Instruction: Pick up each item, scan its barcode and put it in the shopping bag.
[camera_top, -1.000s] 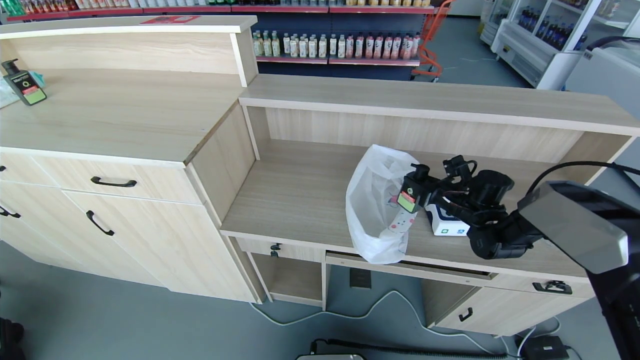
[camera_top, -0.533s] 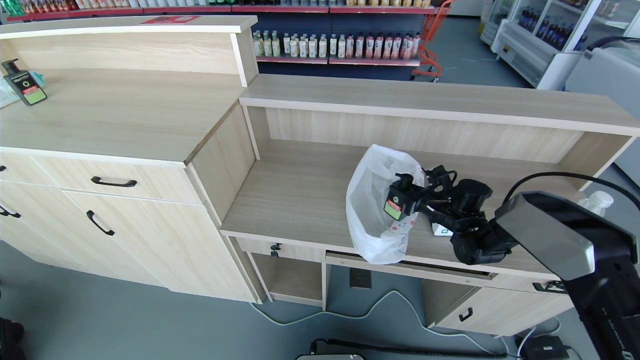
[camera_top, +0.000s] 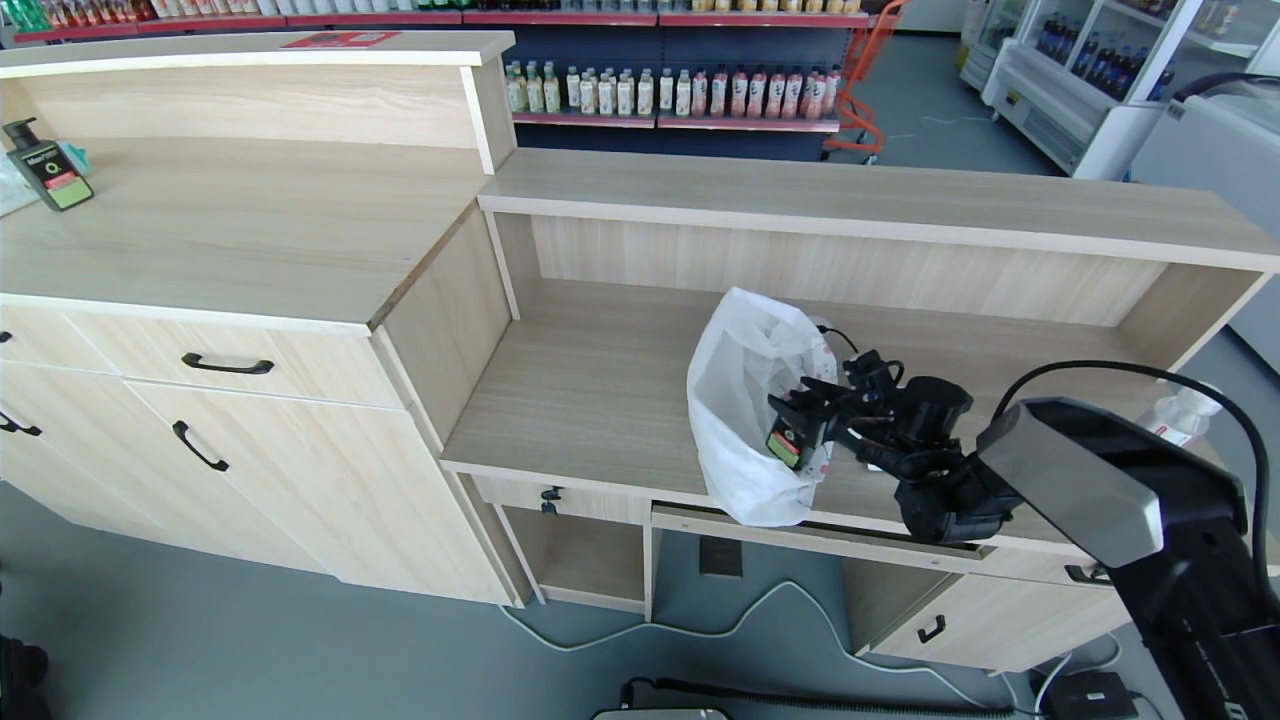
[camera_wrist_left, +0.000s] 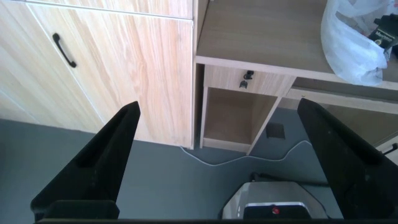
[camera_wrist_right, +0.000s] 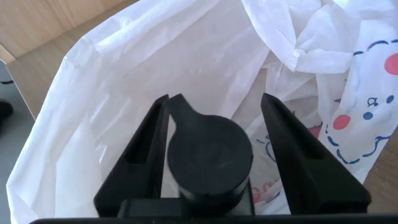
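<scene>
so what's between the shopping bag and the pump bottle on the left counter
Only bare wood, in the head view: the low desk top by the shopping bag, then the raised counter, side panel and top, up to the pump bottle.

Setting: a shop, at its checkout counter.

- Before me: a pale wood-grain surface (camera_top: 600, 390) on two levels, with a raised ledge (camera_top: 850, 195) along its far side. The drawers (camera_top: 227, 365) and cupboard doors face me.
- Far, beyond the ledge: a long shelf rack (camera_top: 680, 125) with red edge strips, stocked with rows of bottled drinks (camera_top: 680, 92).
- Far right: glass-fronted chillers (camera_top: 1090, 70) holding more bottles, with an orange trolley (camera_top: 860, 95) just left of them.
- On the surface: a white plastic shopping bag (camera_top: 735, 400), standing open.
</scene>
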